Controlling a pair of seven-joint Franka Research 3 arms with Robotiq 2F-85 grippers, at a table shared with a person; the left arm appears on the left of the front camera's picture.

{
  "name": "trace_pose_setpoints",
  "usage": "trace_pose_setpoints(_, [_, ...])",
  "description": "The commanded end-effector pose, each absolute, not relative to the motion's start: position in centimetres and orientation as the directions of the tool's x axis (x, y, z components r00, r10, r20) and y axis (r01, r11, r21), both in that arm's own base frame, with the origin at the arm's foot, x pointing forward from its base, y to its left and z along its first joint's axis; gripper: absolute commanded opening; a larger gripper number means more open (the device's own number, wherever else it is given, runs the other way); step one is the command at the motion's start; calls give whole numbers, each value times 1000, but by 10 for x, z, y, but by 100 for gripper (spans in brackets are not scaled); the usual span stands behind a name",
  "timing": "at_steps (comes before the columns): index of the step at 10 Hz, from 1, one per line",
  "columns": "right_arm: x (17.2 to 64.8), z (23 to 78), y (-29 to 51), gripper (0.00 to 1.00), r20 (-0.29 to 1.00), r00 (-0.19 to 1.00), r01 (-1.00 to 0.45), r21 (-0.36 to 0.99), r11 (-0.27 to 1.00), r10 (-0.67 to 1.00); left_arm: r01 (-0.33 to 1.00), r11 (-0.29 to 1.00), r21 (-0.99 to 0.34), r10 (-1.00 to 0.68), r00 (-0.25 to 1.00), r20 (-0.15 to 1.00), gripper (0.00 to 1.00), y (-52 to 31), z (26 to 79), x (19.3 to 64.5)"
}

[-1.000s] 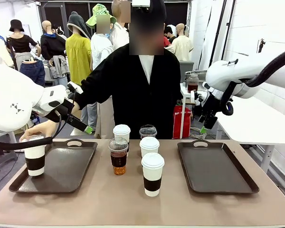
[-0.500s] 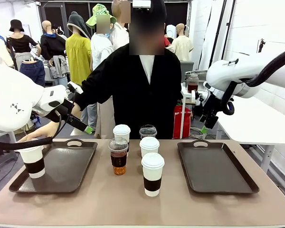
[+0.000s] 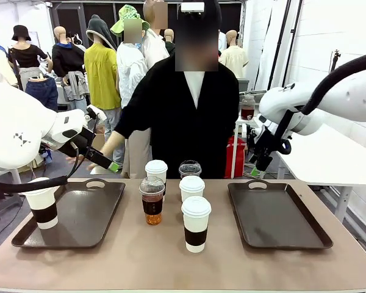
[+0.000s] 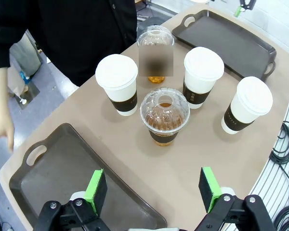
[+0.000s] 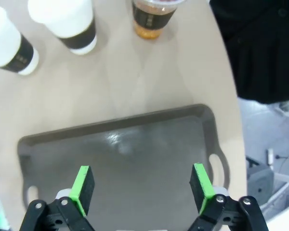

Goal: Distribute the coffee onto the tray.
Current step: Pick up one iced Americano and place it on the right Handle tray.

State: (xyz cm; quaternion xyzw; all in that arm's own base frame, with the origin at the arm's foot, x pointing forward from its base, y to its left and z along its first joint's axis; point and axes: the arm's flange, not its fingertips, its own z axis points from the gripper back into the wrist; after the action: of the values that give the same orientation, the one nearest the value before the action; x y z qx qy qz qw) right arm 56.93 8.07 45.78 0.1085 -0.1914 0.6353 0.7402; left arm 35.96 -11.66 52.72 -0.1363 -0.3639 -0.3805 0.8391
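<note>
We see our left claw (image 4: 152,190) and right claw (image 5: 141,186) both spread. Ahead of the left claw, white brown-sleeved cups (image 4: 116,82) and clear domed amber cups (image 4: 164,113) stand clustered on the surface (image 4: 202,154).

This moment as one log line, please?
left hand: open, by left tray | right hand: open, above right tray | one cup on left tray | five cups on table

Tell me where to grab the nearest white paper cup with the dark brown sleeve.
Clamp the white paper cup around its dark brown sleeve, coming from the robot's near side: it stands upright, and other cups crowd behind it.
</note>
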Motion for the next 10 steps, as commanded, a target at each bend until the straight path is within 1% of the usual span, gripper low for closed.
trace_pose_setpoints(1, [590,441,78,100,539,66,-983,-112,149,840,739,672,40,-538,450,713,100,-115,526,360])
trace_pose_setpoints(4, [606,406,74,100,709,60,-991,-42,127,703,739,672,40,-538,450,713,100,-115,526,360])
trace_pose_setpoints(6, [613,386,71,100,775,48,-992,-35,118,631,739,672,40,-538,450,713,100,-115,526,360])
trace_pose_setpoints(10, [619,362,68,100,815,46,-996,-10,94,578,739,672,40,-538,450,713,100,-115,526,360])
